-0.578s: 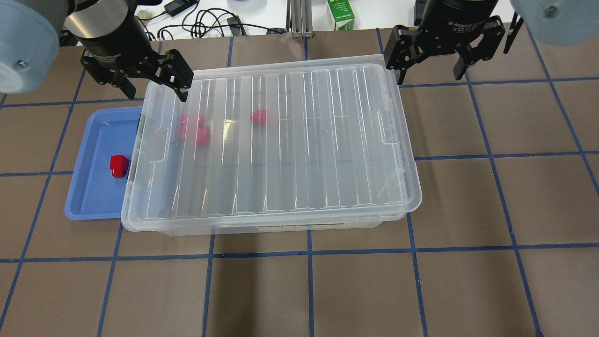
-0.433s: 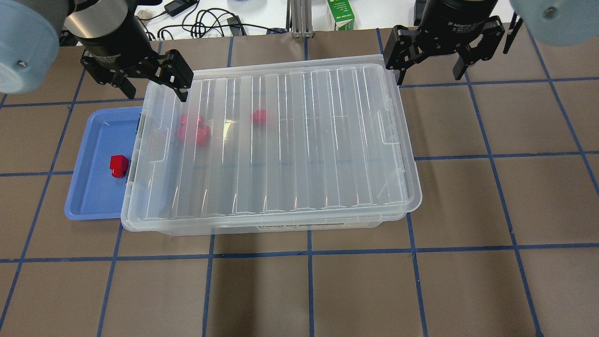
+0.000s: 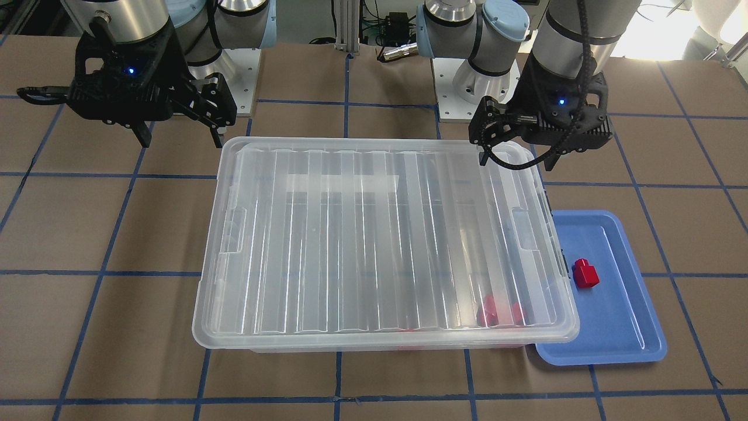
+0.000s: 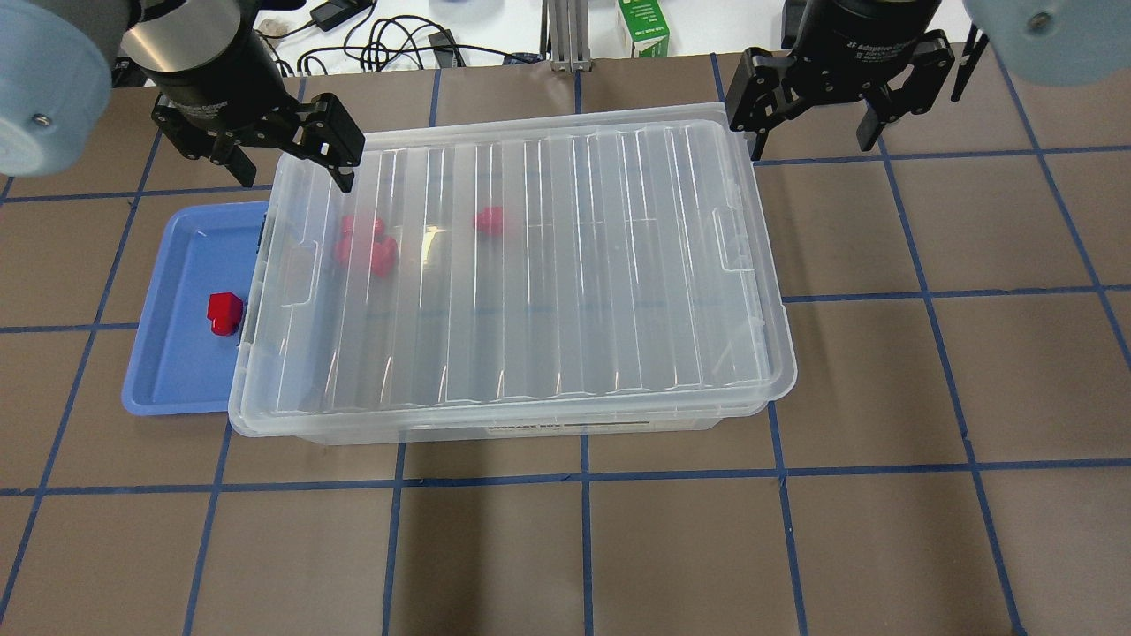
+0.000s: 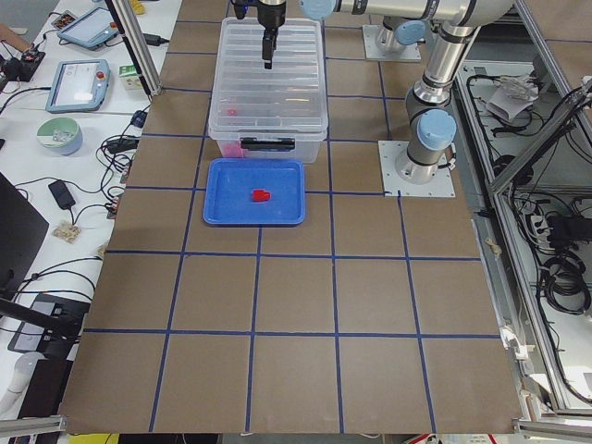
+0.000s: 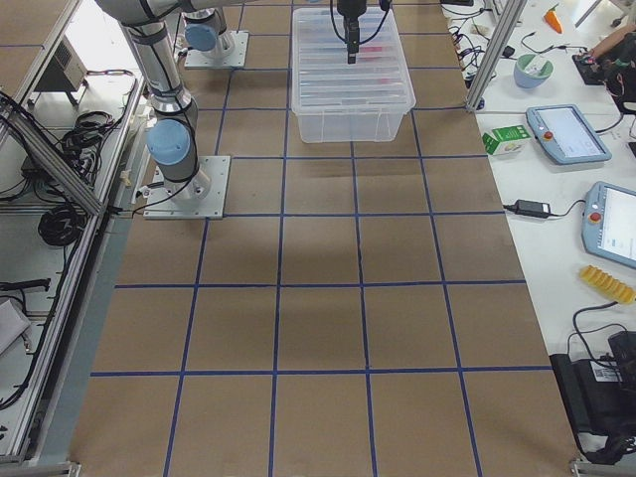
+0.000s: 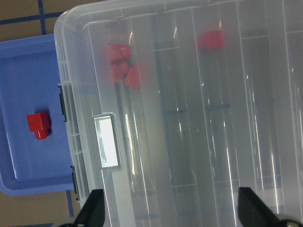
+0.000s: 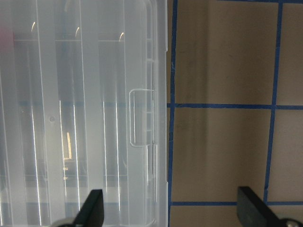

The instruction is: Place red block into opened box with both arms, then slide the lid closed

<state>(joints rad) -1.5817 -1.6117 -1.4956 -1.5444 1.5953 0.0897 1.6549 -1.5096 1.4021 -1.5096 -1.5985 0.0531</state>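
The red block lies alone in a blue tray beside the box's left end. The clear box is fully covered by its ribbed lid. Four red pieces show blurred through the lid. My left gripper hovers open over the lid's corner by the tray, holding nothing. At the opposite end, my right gripper hangs open and empty just outside the lid's corner. The right wrist view shows the lid's end recess.
The blue tray is partly tucked under the box's rim. A green carton and cables lie beyond the table's far edge. Brown gridded tabletop stretches in front of the box.
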